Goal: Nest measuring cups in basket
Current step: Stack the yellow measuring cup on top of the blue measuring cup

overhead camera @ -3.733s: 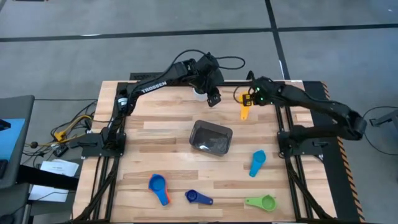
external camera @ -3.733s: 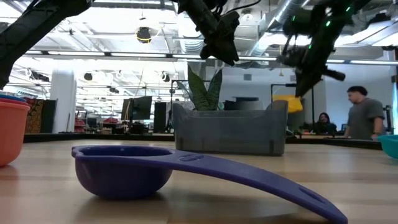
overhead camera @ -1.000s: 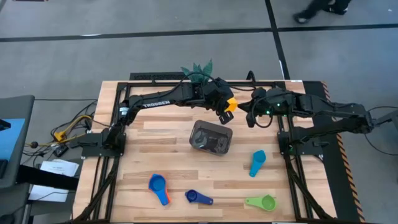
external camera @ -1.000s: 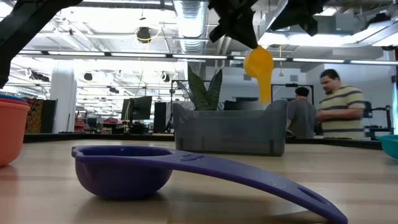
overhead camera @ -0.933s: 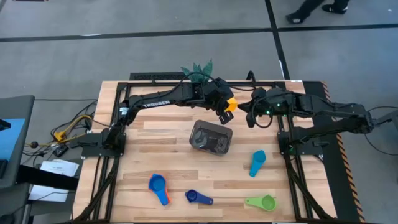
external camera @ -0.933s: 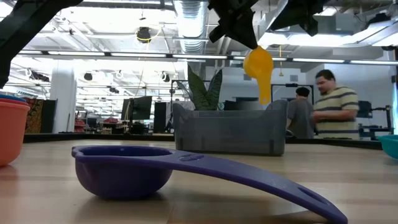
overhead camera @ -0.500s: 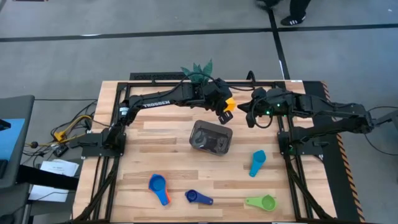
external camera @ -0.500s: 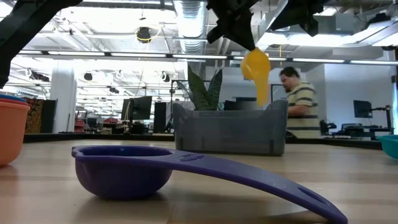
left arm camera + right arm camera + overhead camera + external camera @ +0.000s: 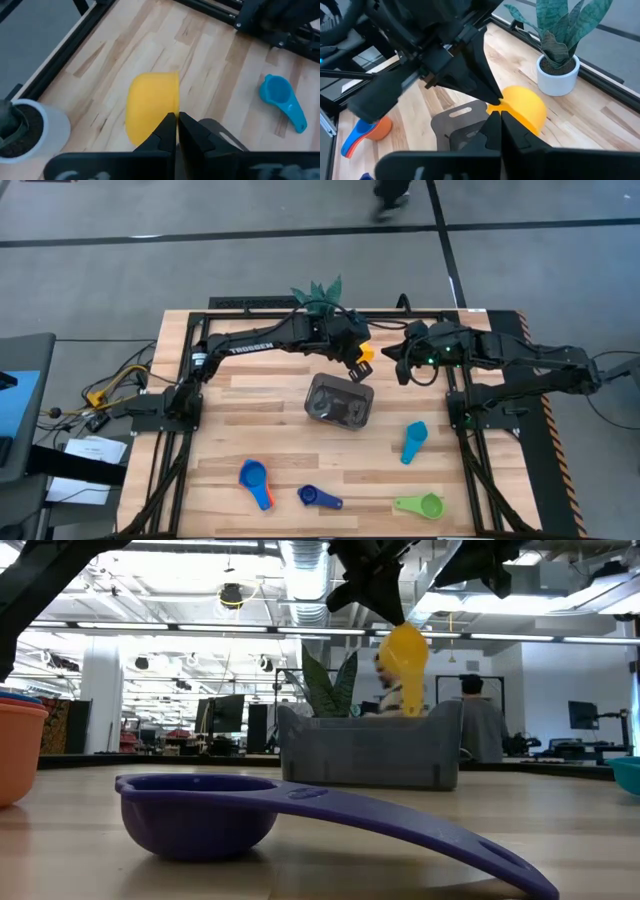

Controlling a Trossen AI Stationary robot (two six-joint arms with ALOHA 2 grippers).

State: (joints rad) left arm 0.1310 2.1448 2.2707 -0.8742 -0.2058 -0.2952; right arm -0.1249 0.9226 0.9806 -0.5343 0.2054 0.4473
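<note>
The yellow measuring cup (image 9: 367,353) hangs in the air just beyond the far right corner of the dark grey basket (image 9: 339,400), with my left gripper (image 9: 356,361) shut on it. In the low view the yellow cup (image 9: 405,648) shows above the basket (image 9: 370,752). My right gripper (image 9: 400,367) is shut a little to the cup's right and holds nothing. On the near part of the table lie a light blue cup (image 9: 413,442), a green cup (image 9: 422,505), a dark blue cup (image 9: 320,498) and a blue cup nested with an orange one (image 9: 256,483). My left gripper pinches the yellow cup's bowl wall at the rim (image 9: 172,111), one finger on the rounded outside and one on the open side. The fingers (image 9: 481,87) slant down from the table's left. The cup is lifted clear, with its handle (image 9: 411,692) pointing down.
A white pot with a green plant (image 9: 318,295) stands at the table's far edge, just behind my left gripper. The dark arm frames run along the table's left and right sides. People move about in the room beyond the table.
My left gripper has rolled and tipped a little and moved a short way sideways. The yellow cup has turned with it and swung slightly toward the table's left, still clear of the basket. A person has walked across the room behind the table.
</note>
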